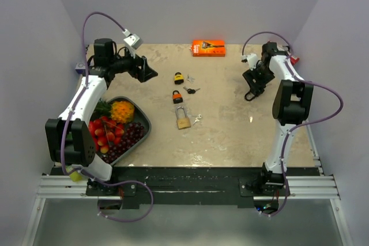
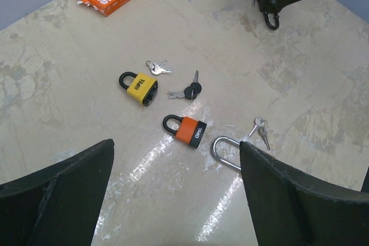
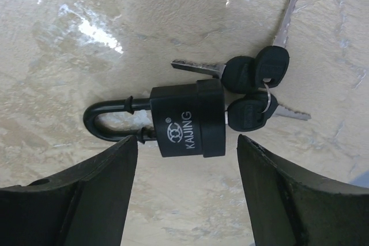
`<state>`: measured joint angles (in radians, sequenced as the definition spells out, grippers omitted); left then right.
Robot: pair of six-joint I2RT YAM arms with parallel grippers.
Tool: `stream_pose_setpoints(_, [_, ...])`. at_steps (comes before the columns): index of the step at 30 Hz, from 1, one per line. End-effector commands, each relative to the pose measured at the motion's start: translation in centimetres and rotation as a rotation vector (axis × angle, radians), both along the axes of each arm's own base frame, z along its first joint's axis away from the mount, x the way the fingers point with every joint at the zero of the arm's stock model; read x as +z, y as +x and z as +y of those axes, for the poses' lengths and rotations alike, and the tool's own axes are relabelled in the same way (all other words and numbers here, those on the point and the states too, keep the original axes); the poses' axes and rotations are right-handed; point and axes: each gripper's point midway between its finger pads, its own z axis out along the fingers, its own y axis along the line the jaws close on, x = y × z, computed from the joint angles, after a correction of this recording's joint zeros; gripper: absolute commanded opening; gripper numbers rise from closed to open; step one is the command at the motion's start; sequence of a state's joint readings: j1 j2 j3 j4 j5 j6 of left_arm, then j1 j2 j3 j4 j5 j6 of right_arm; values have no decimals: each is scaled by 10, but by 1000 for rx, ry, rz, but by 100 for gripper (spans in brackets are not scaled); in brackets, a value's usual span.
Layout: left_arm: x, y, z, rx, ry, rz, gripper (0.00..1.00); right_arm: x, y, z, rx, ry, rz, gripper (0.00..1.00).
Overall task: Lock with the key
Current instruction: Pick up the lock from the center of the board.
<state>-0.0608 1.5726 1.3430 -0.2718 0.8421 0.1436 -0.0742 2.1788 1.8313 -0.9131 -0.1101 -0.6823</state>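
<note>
We are seeing the black padlock point(image 3: 187, 122) lying flat on the table point(image 1: 230, 136) at its far right, directly under the right gripper point(image 3: 187, 148). Its jaws are standing apart, one finger on either side of the lock and neither touching it, so it is grasping nothing. A bunch of black-headed keys point(image 3: 256, 79) is lying against the lock's base, and we are not able to tell whether one is sitting in the keyhole or whether the shackle is latched. The left gripper point(image 1: 147, 72) is hanging released over the far left of the table, holding nothing. Down the middle, a yellow padlock point(image 2: 140, 87), an orange padlock point(image 2: 185, 129) and a brass padlock point(image 1: 183, 120) are lying in a row, well apart from the black one. An orange box point(image 1: 208, 48) is resting at the far edge, and a tray of fruit point(image 1: 144, 120) is sitting beside the left arm.
</note>
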Motion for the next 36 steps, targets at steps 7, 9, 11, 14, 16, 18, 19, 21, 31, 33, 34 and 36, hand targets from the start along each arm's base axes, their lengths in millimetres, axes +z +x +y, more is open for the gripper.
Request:
stream_pose_setpoints(7, [13,-3,-1,3,-35,-38,91,-1,17,-10,33,-67,-70,67])
stream_pose_setpoints(9, [12,-2,-1,6,-39,-32,90,-5,18,-12,26,-74,-84,66])
stream_pose_setpoints(11, [12,-2,-2,9,-45,-27,90,-10,17,-11,20,-73,-79,65])
stream_pose_setpoints(14, [13,-2,-2,13,-51,-25,89,-19,15,-12,17,-82,-73,60])
stream_pose_setpoints(16, [12,-1,-2,15,-51,-20,89,-22,14,-12,13,-86,-82,58])
stream_pose_setpoints(18, [10,0,-3,23,-45,-19,88,-22,16,-10,12,-89,-95,52])
stream_pose_setpoints(19, [8,0,-4,23,-36,-15,87,-17,16,-9,7,-84,-106,42])
stream_pose_setpoints(21, [5,0,-10,18,-17,-13,86,-10,17,-3,13,-61,-123,31])
stream_pose_setpoints(31, [-30,-20,-92,-107,-77,170,86,82,16,41,-14,144,-311,0])
stream_pose_setpoints(33, [-37,-22,-114,-131,-139,238,86,105,12,55,-27,185,-354,0])
stream_pose_setpoints(34, [-38,-22,-120,-139,-163,257,85,108,9,61,-33,203,-359,0])
stream_pose_setpoints(36, [-37,-19,-143,-162,-236,284,84,129,4,83,-41,249,-398,0])
